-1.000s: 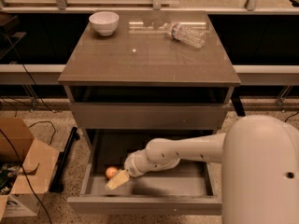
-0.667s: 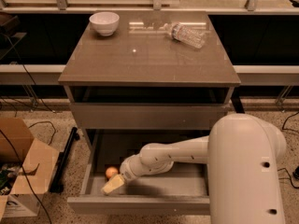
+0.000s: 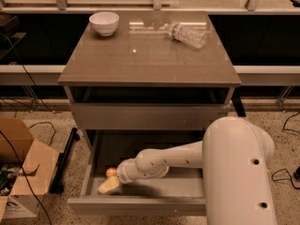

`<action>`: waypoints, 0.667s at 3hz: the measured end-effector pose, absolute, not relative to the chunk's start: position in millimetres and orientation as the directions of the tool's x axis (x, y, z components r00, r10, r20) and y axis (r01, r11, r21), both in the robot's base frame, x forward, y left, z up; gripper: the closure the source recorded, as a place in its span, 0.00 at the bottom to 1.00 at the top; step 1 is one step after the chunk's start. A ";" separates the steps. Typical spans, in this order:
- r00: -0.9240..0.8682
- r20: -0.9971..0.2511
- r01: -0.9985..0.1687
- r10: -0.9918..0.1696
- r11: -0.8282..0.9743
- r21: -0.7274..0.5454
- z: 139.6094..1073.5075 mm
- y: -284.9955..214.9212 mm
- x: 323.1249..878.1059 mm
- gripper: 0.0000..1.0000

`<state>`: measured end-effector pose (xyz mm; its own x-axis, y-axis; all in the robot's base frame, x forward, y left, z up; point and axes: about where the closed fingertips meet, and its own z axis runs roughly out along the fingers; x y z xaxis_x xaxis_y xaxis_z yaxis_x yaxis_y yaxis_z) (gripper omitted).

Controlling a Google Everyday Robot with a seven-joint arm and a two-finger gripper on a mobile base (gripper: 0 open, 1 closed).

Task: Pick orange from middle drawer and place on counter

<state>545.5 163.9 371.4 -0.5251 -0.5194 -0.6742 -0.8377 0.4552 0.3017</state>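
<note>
Beneath the glossy counter (image 3: 150, 55), the middle drawer (image 3: 140, 205) was seen pulled open. The gripper (image 3: 108, 185) was found in its front left corner, its grasp impossible to tell, just beside the orange (image 3: 111, 172), a small, smooth, round fruit partly hidden.

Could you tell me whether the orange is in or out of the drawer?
In: the orange lies inside the open middle drawer, beside the gripper.

The counter (image 3: 140, 62) is shiny and grey-brown. A white bowl (image 3: 104, 22) sits at its back left corner. A clear plastic bottle (image 3: 187, 34) lies on its side near the back right, well apart from the bowl. My gripper (image 3: 108, 185) is down in the open middle drawer (image 3: 140, 206), just beside the orange (image 3: 111, 172).
</note>
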 end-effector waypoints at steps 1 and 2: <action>-0.534 -0.679 -0.830 -0.505 0.464 0.308 368.2 171.7 544.3 0.25; -0.543 -0.672 -0.824 -0.504 0.472 0.312 366.6 174.3 540.5 0.49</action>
